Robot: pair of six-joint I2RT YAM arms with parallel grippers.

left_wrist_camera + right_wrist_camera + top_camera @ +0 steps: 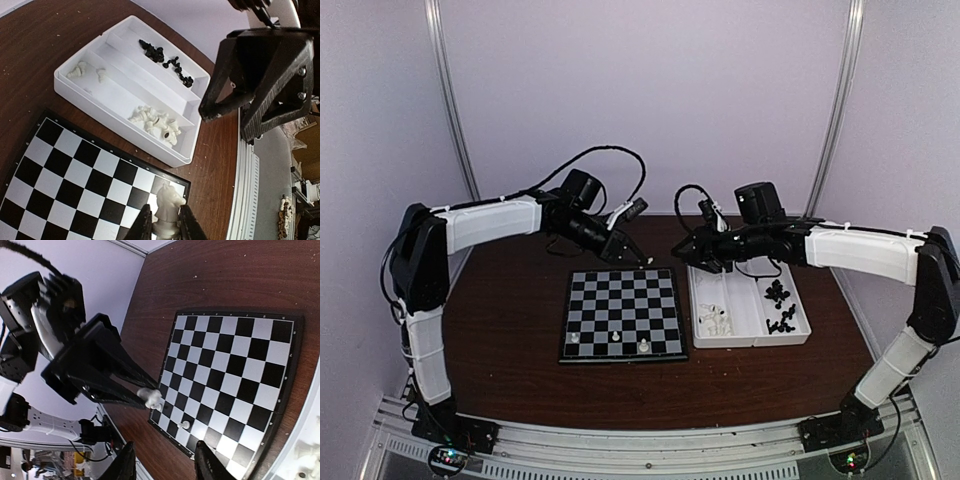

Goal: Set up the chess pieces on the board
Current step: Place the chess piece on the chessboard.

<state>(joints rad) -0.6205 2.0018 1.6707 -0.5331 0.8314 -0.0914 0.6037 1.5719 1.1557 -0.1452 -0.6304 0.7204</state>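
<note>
The left gripper (pixel 165 220) is clamped on a white knight (pixel 167 200), one finger pressed against each side of the piece. In the top view the knight hangs at the far right corner of the board (pixel 623 300), on the side nearest the white tray (pixel 115 122). Whether its base touches the board cannot be determined. The right gripper (pixel 165 447) is positioned over the far left end of the tray, its fingers apart with nothing between them. Three white chess pieces (pixel 616 338) stand upright on the two nearest rows of the board. The tray lies just right of the board on the brown table (pixel 510 340). Its left compartment holds loose white pieces (pixel 157 122), and its right compartment holds loose black pieces (pixel 167 62).
</note>
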